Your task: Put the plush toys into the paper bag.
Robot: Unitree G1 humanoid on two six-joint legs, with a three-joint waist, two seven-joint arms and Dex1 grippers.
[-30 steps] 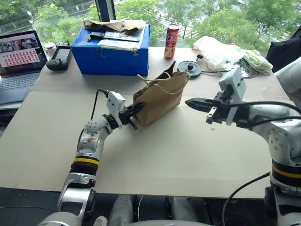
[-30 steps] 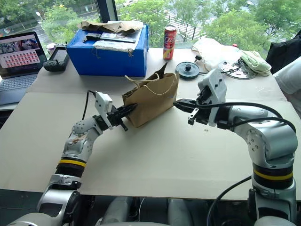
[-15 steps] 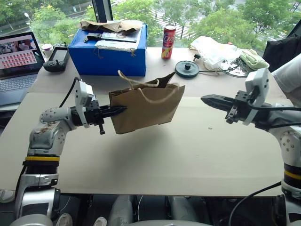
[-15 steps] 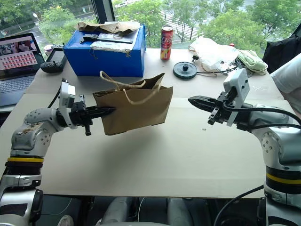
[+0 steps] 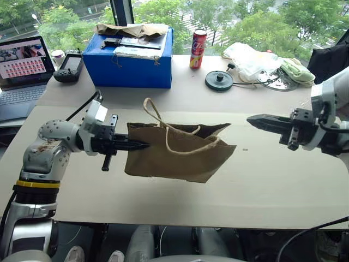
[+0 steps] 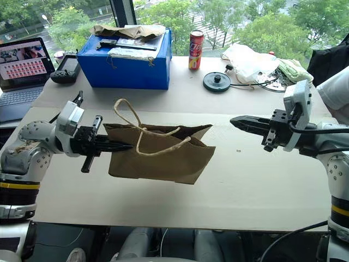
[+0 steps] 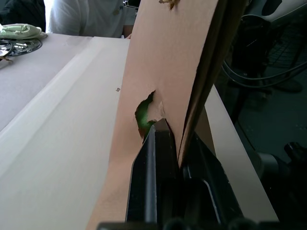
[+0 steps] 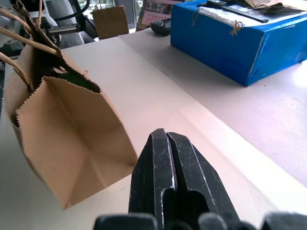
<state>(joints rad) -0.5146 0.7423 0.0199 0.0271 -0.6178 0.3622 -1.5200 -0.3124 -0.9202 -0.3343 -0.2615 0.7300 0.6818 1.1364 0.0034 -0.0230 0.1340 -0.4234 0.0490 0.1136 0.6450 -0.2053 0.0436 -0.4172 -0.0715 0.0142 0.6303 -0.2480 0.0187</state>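
The paper bag [image 5: 180,157] is brown kraft with twine loop handles and hangs above the table, mouth up. My left gripper [image 5: 142,145] is shut on its left edge and holds it from the side. In the left wrist view a small tear in the bag wall shows a bit of green plush toy [image 7: 142,116] inside. Green [image 8: 76,79] also shows through the bag's mouth in the right wrist view. My right gripper [image 5: 257,121] is shut on nothing and hovers to the right of the bag, well apart from it and pointing toward it.
At the back stand a blue box [image 5: 133,63] with crumpled brown paper [image 5: 131,28] on top, a soda can [image 5: 198,49], a black disc [image 5: 220,80] and a white plastic bag [image 5: 252,59]. A laptop [image 5: 22,63] and a controller [image 5: 68,68] are far left. A person's white sleeve [image 6: 335,93] is at the right edge.
My left gripper lifted the bag off the table and swung it back toward me and left, so the bag now hangs broadside. My right gripper drew away to the right.
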